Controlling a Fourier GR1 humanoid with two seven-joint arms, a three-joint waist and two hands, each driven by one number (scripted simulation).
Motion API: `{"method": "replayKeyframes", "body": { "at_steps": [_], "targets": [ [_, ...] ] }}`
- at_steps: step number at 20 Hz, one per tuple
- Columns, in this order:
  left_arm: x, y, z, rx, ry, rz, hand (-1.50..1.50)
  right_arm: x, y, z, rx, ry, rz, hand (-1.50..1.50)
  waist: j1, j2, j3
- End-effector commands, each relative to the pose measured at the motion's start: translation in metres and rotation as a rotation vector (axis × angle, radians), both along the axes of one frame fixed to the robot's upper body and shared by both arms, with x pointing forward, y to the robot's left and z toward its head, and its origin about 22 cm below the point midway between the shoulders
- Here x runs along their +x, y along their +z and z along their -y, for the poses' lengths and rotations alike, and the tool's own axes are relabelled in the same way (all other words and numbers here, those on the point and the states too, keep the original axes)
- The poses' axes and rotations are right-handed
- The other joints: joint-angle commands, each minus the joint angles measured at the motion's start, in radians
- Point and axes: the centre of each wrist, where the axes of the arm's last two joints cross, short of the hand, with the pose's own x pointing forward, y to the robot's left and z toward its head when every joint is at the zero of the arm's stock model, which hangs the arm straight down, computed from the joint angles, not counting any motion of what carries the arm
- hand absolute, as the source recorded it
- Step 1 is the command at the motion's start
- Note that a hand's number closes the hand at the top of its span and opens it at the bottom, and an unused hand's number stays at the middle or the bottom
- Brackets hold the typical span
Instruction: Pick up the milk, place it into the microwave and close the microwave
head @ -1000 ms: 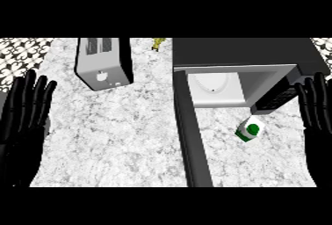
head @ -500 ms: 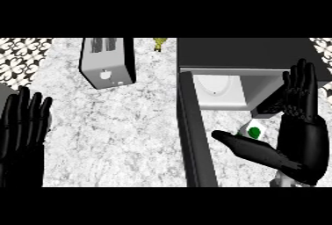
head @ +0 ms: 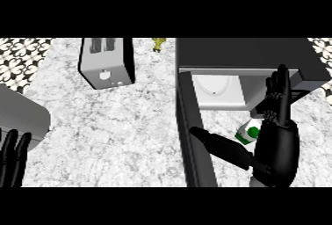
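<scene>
The milk (head: 247, 133) is a small white carton with a green label, standing on the counter in front of the microwave's opening. My right hand (head: 277, 147) is open beside it, fingers straight up and thumb stretched out to the left below the carton. The carton shows in the gap between thumb and palm, partly hidden by the hand. The dark microwave (head: 246, 52) sits at the back right, with its door (head: 193, 136) swung open toward me and a white plate (head: 217, 90) inside. My left hand (head: 13, 160) rests open at the lower left edge, fingers up.
A silver toaster (head: 107, 61) stands at the back left of the marble counter (head: 117, 132). A small yellow-green item (head: 157, 43) lies to the right of it near the microwave. A grey rounded shape (head: 23, 116) juts in from the left edge.
My right hand came in from the right edge and moved left to the milk, thumb spreading out under it. The left hand sank toward the lower left corner.
</scene>
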Motion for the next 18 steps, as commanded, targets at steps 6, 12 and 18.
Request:
{"method": "replayKeyframes", "body": {
  "at_steps": [6, 12, 18],
  "targets": [
    [-0.033, -0.015, -0.027, -0.013, 0.002, 0.001, -1.5, -0.008, -0.015, 0.008, 0.009, -0.102, -0.065, -1.5, -0.001, 0.0, 0.0],
    [-0.054, -0.009, -0.023, -0.02, -0.011, -0.015, -1.5, -0.011, -0.047, 0.014, 0.015, -0.088, -0.117, -1.5, 0.003, -0.001, 0.0],
    [-0.061, 0.003, -0.027, -0.001, -0.005, -0.014, -1.5, 0.001, -0.081, 0.034, 0.055, -0.15, -0.144, -1.5, 0.002, 0.001, 0.001]
  ]
}}
